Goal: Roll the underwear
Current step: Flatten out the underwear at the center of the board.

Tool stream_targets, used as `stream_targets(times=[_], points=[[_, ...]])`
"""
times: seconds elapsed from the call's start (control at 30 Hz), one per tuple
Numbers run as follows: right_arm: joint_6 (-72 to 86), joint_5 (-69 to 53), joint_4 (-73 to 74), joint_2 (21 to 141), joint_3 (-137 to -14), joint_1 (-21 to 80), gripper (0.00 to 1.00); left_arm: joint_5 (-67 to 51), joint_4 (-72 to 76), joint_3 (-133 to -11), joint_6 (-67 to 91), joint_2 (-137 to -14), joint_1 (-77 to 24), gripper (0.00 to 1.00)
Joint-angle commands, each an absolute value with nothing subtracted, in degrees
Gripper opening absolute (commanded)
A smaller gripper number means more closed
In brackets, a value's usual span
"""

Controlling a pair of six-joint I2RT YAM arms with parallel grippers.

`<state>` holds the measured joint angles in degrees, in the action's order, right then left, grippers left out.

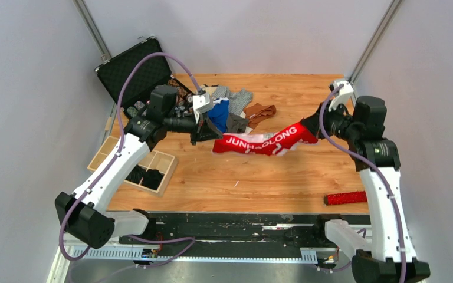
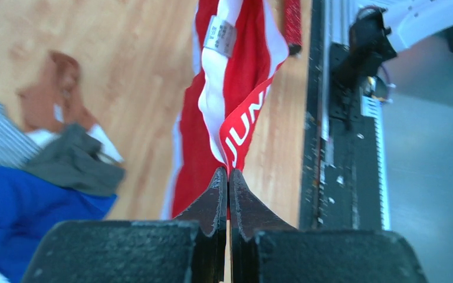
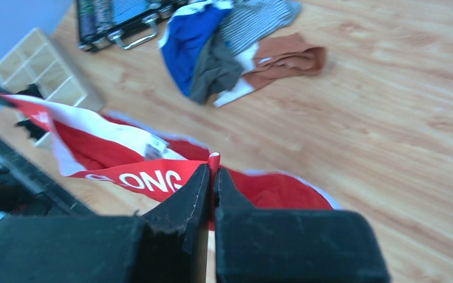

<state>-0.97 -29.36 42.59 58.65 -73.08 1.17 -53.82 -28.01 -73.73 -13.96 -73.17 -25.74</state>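
Holding the red underwear (image 1: 265,141) stretched out over the middle of the table (image 1: 271,177). Pinched tight at its 9 o'clock end by the left gripper (image 2: 228,171) and at its 3 o'clock end by the right gripper (image 3: 210,168), both sets of jaws closed onto the lettered waistband. Heaped at 12 o'clock, a pile (image 1: 230,109) of blue, grey, striped and brown garments. Lying flat at 4 o'clock, a red roll (image 1: 345,197).

Bright, even light, faint soft shadows, top view sharp — wrist views blurred, backgrounds soft
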Motion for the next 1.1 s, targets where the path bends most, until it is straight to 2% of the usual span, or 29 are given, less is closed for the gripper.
stream_targets(times=[0.0, 0.17, 0.3, 0.4, 0.43, 0.53, 0.57, 0.63, 0.77, 0.97, 1.0, 1.07], points=[[5.3, -37.2, 46.6, 52.8, -67.8, 2.5, 0.0, -57.5, -33.9, -68.7, -10.3, -69.4, -27.0, 0.0], [9.3, -38.8, 49.3, 51.1, -63.6, 3.8, 0.0, -53.8, -30.5, -63.9, -4.5, -67.2, -27.4, 0.0], [7.7, -28.1, 48.5, 58.1, -62.7, 3.7, 0.0, -47.7, -27.0, -63.3, 2.3, -75.4, -27.4, 0.0], [6.5, -21.2, 43.9, 67.4, -60.3, 3.7, 0.0, -39.0, -24.7, -64.7, 3.2, -87.2, -27.3, 0.0], [7.0, -18.8, 39.9, 70.1, -58.8, 3.6, 0.03, -36.4, -23.6, -66.2, 4.4, -89.8, -27.2, 0.0], [6.5, -18.2, 27.0, 81.3, -57.0, 3.7, 0.45, -28.4, -16.7, -69.2, 9.0, -103.7, -26.1, 0.0], [6.1, -17.4, 24.2, 85.7, -58.1, 3.6, 0.54, -27.5, -16.0, -72.3, 9.7, -106.5, -26.0, 0.0], [5.0, -15.5, 22.9, 92.0, -62.3, 3.5, 0.6, -26.2, -16.4, -78.6, 8.2, -114.1, -26.0, 0.0], [0.9, -16.0, 27.3, 94.8, -70.0, 3.4, 0.61, -21.7, -22.1, -88.7, 3.7, -122.1, -25.7, 0.0], [-6.1, -15.1, 28.4, 89.3, -63.5, 3.5, 0.55, -23.3, -21.7, -86.8, 6.6, -120.7, -23.8, 0.0], [-7.5, -15.1, 29.1, 87.9, -62.1, 3.5, 0.53, -23.8, -21.7, -85.5, 7.0, -120.2, -23.8, 0.0], [-10.5, -18.8, 31.5, 85.1, -59.9, 3.8, 0.42, -24.8, -21.5, -83.4, 7.9, -118.6, -23.8, 0.0]])
